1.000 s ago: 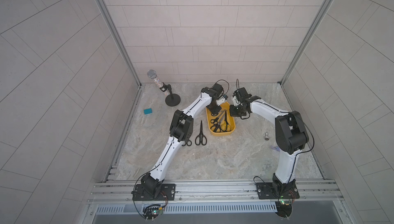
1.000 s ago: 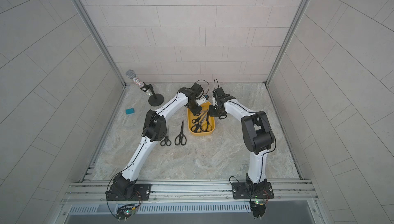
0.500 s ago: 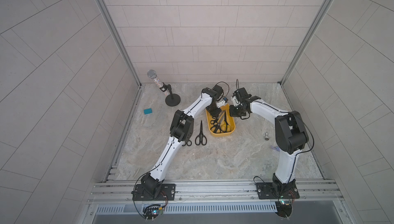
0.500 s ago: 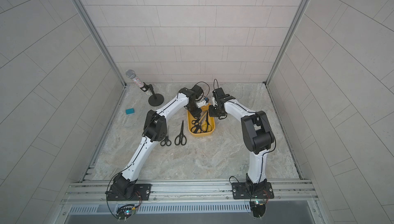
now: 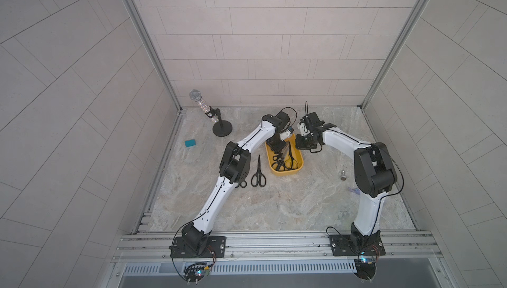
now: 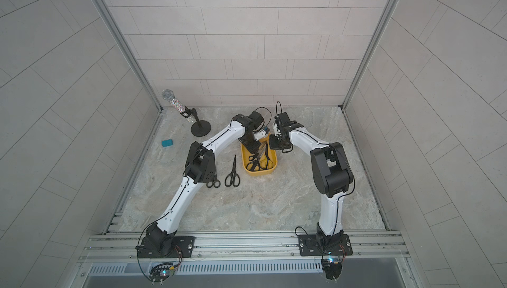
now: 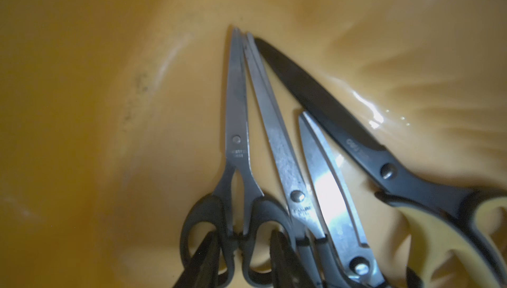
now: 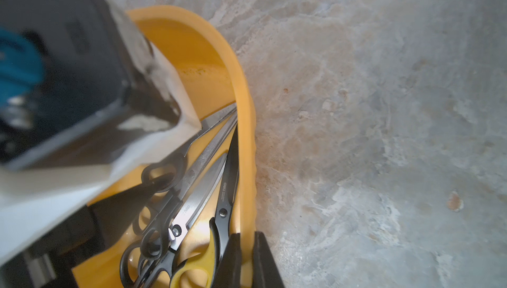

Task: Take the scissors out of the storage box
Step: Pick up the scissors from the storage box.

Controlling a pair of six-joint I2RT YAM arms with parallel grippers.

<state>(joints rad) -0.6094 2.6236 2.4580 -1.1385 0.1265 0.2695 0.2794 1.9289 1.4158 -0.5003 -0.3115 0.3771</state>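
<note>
yellow storage box [image 8: 245, 124] rim pinched by right claw [image 8: 247, 238].

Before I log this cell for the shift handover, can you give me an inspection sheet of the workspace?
Surface: marbled tabletop.
Job's things: yellow box holds four scissors; two loose scissors lie beside it.
Clutter: microphone on stand, teal block, small metal piece.
Grippers: left gripper open over scissor handles inside the box; right gripper shut on the box wall.
Cables: black loops at both wrists.
Surroundings: tiled walls, metal rail in front.
</note>
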